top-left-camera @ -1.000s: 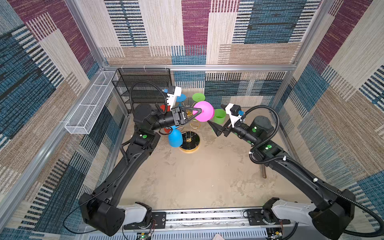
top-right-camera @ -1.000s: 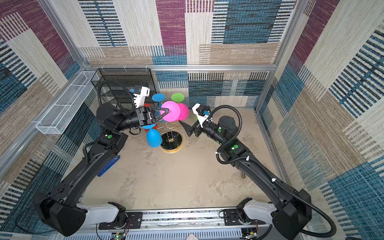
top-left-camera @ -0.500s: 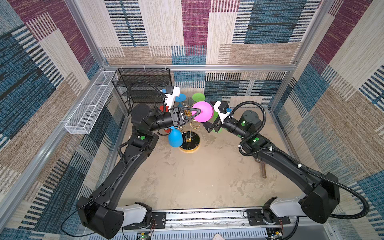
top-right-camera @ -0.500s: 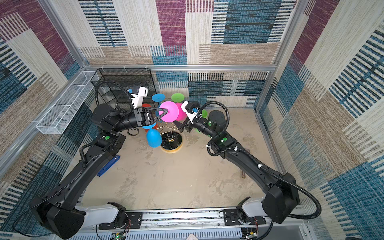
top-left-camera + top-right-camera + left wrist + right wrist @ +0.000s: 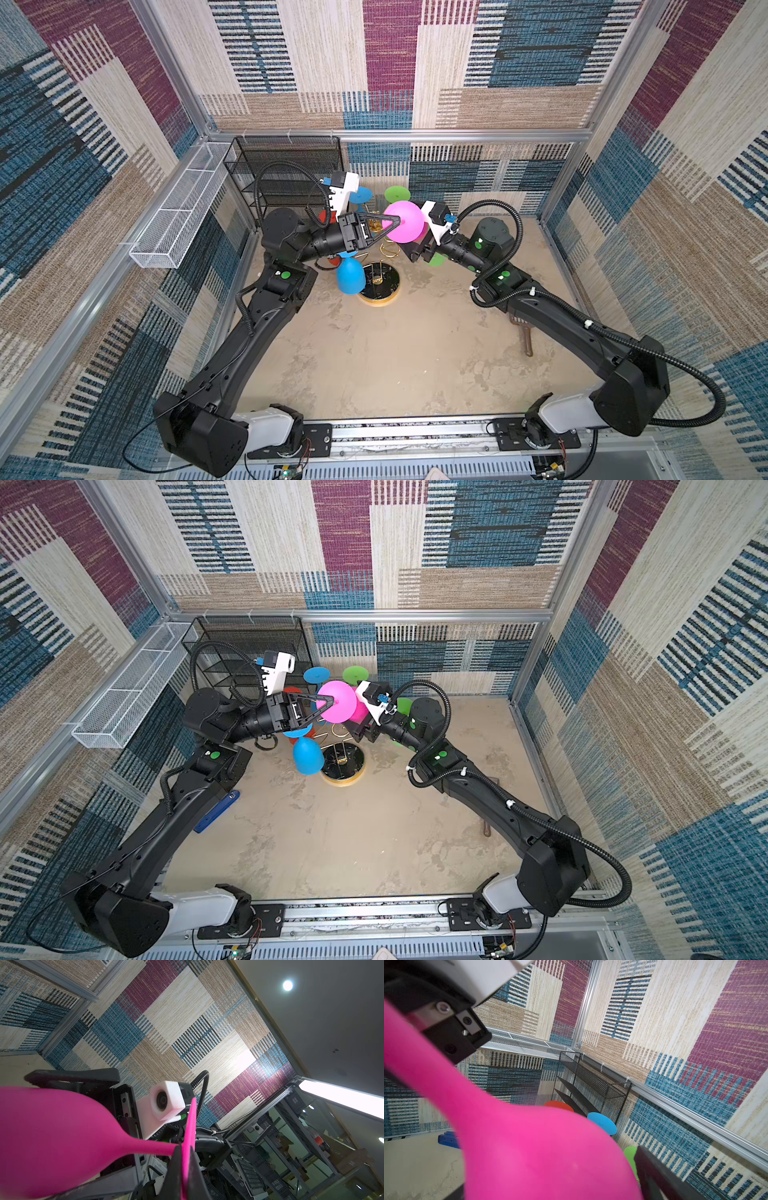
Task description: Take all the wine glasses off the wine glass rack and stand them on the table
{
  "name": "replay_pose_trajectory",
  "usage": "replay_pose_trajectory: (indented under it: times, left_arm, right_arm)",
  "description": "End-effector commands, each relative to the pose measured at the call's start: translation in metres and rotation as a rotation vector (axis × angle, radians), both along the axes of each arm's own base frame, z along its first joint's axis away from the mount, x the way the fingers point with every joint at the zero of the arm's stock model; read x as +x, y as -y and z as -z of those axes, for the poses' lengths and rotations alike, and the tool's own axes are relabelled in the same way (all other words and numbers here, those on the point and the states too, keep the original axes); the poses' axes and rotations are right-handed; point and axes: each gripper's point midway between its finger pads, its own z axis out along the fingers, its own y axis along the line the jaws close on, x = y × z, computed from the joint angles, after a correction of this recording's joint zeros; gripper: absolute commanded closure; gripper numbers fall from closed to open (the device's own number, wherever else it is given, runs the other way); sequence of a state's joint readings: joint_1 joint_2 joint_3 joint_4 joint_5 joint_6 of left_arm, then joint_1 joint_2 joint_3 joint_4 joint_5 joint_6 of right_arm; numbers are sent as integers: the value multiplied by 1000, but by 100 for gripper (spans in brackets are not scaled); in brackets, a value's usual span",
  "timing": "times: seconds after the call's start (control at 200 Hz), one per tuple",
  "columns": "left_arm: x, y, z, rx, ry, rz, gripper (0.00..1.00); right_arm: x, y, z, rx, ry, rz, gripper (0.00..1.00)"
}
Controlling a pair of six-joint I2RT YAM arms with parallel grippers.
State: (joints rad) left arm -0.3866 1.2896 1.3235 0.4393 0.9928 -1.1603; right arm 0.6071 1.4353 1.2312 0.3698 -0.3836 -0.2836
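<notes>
From above, the pink wine glass [image 5: 402,222] shows me mostly its round foot. The bowl is tucked beneath it, and my right claw's tips are lost behind it. Whether the glass clears the gold loops of the wine glass rack [image 5: 386,279] I cannot tell. It sits high over the rack's black base, foot up, bowl down, stem leaning toward my right arm. My left claw [image 5: 185,1153] pinches the foot's rim edge-on. My right claw [image 5: 43,1134] stands spread either side of the bowl; contact is unclear.

top views: overhead, whole scene | wrist views: close, facing each other, share pink wine glass [image 5: 52,1136]
</notes>
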Motion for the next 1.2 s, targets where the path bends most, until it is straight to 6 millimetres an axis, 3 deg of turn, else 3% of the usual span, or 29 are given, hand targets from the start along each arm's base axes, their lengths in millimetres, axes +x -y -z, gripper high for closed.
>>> replay_pose_trajectory:
  times: [0.0,0.24,0.366,0.621,0.896,1.047,1.197]
  left_arm:
    - [-4,-3,-8,-24,35,5,100]
    - [2,-5,-5,-36,28,-7,83]
    - [6,-8,-7,-50,46,-23,67]
    - [28,-17,-4,-17,159,-150,53]
    - [72,-31,12,180,491,-475,51]
    - [74,-33,9,252,733,-541,50]
    - [60,-23,16,269,1017,-505,49]
  right_arm:
    - [0,2,-9,25,13,3,11]
    - [-1,4,-7,23,-15,13,27]
    - [-1,8,-7,28,-62,31,33]
    - [-3,24,4,-29,-312,103,44]
    - [-34,50,18,-116,-537,149,48]
    - [-44,57,34,-154,-626,159,51]
    - [-53,57,42,-166,-663,133,52]
